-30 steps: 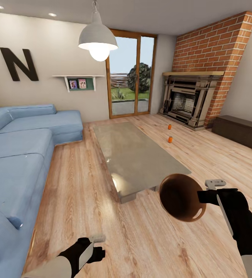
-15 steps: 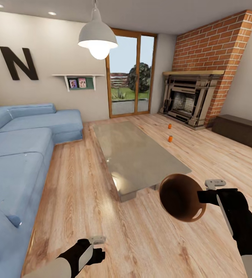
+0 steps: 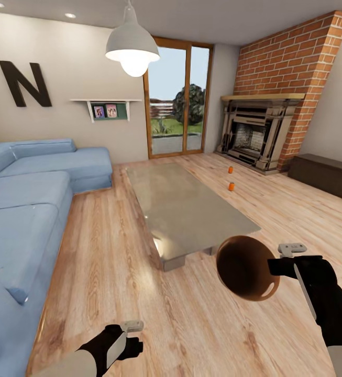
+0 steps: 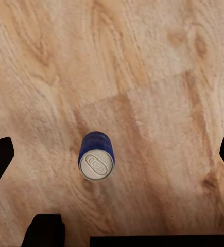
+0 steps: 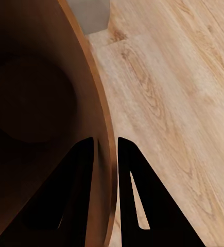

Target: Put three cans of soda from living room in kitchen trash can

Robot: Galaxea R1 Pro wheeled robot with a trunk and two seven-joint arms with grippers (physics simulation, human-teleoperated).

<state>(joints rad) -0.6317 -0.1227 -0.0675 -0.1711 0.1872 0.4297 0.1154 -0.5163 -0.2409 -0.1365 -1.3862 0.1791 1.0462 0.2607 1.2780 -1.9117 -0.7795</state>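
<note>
Blue sofa point(image 3: 29, 193) sits left of the glass coffee table point(image 3: 184, 207), which I use as landmark. Left gripper point(image 3: 131, 335) hangs low over wood floor point(image 3: 113, 251), nearer the robot than the table's near-left corner; fingers spread wide, nothing held. In the left wrist view a can point(image 4: 96, 157) stands upright on the floor below that gripper, blue-sided with a grey top, untouched between the apart fingers. Right of the table's near end, the tash can point(image 3: 245, 267) hangs in the air, tipped so its brown inside faces the camera. Right gripper point(image 5: 105, 149) is clamped on its rim, one finger inside the wall, one outside. Beyond the table's far-right side, two orange cans: near one point(image 3: 231, 186) on the floor just off the edge, far one point(image 3: 230, 169) toward the brick fireplace point(image 3: 257, 133). Judgement: collecting cans. To do it well, lower the left gripper straight down, centred on the can below, close mid-body, and keep the bin's mouth upward when dropping it in.
</note>
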